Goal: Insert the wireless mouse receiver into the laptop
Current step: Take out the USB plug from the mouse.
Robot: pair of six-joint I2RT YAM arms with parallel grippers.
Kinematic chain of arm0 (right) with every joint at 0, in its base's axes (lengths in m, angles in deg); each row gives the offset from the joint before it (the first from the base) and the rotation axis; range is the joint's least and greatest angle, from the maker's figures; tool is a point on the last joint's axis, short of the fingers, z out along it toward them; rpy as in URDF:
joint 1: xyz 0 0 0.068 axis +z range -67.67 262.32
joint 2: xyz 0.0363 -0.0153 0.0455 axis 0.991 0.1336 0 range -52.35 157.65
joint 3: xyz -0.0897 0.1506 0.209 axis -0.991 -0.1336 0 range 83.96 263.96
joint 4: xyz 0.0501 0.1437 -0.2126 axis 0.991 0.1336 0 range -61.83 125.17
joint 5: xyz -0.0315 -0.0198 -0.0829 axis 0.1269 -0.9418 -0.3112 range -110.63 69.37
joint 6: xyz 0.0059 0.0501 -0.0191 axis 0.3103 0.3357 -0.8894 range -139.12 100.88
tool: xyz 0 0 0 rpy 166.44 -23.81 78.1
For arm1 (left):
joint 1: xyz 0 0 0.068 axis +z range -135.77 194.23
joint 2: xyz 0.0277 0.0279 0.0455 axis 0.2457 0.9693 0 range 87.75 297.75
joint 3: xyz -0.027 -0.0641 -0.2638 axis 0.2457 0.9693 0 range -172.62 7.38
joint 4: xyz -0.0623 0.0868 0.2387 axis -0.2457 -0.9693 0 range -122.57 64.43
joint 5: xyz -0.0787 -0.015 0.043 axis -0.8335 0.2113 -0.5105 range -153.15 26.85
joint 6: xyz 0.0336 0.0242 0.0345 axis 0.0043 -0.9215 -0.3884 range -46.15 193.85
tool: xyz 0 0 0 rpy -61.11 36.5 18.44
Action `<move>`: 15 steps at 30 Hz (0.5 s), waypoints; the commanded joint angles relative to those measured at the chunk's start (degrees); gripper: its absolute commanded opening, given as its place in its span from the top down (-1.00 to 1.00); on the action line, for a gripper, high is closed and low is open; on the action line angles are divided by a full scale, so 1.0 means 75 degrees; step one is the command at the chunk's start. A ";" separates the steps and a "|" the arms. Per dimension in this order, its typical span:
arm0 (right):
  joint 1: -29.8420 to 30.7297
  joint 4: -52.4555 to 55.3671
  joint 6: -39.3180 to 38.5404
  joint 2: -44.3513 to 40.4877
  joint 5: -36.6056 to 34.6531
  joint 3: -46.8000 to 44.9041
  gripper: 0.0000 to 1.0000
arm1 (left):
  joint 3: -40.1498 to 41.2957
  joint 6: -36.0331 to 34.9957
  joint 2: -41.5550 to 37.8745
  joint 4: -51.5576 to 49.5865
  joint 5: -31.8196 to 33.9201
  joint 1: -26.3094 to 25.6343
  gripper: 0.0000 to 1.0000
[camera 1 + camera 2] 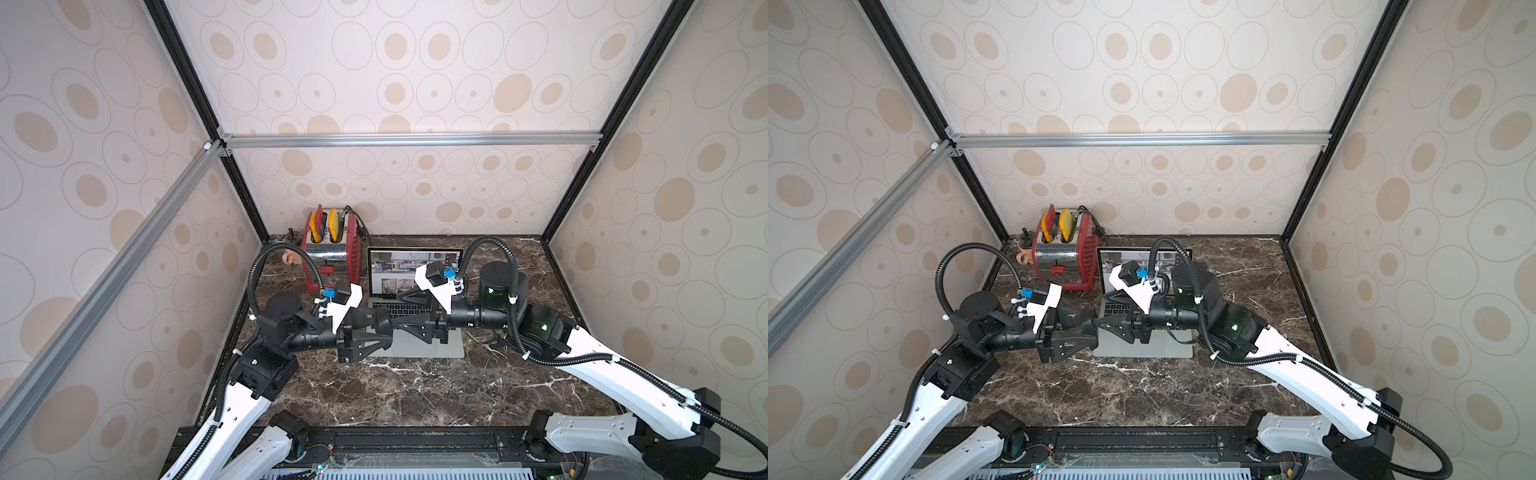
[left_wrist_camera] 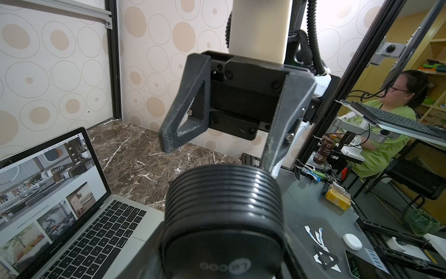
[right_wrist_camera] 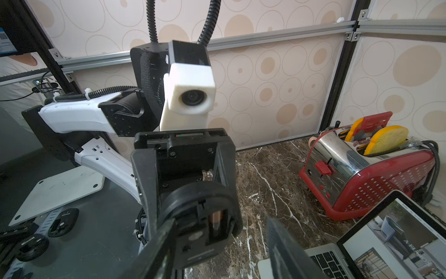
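Centrally, a dark marble table (image 1: 415, 386) is seen from above. An open silver laptop (image 1: 415, 349) is stood toward its 12 o'clock edge, with a red toaster (image 1: 332, 253) at the laptop's 10 o'clock. Two arms are brought together above the laptop's keyboard: the left gripper (image 3: 190, 207) is reached in from 9 o'clock and the right gripper (image 2: 218, 155) from 3 o'clock.

The left jaws are clenched on a black rounded mouse (image 2: 224, 217), whose underside is turned toward the right gripper. The right jaws are spread apart with nothing gripped, and one finger is set just beside the mouse's rim. An open compartment with a copper-coloured battery (image 3: 214, 218) is shown in that underside. The receiver cannot be picked out with certainty; it is judged to be stowed there, not yet plugged in.

The step in hand is judged to be the pulling of the receiver from the mouse. A fine pinch by the right fingertips is called for next, while the mouse is held steady. Afterwards a carry is needed to a port on the laptop's side, which is not shown.

On the laptop screen, part of a headline ending "AVAN… ARDE" can be read, and below it "FAMILY CLASSIFICATION". A pale logo on the mouse is too blurred to be read.
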 commanded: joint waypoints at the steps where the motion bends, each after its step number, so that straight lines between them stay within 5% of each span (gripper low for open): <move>1: -0.0179 0.0477 -0.0240 0.0045 -0.1181 -0.0055 -0.23 | -0.0220 -0.0117 -0.0329 0.0610 -0.1043 -0.0136 1.00; 8: -0.0174 0.0508 -0.0277 -0.0050 -0.1078 -0.0038 -0.24 | -0.0196 -0.0111 -0.0339 0.0598 -0.1009 -0.0129 1.00; 15: -0.0181 0.0104 -0.0328 -0.0572 -0.0008 -0.0179 -0.32 | -0.0161 -0.0163 -0.0305 0.0529 -0.0978 -0.0133 1.00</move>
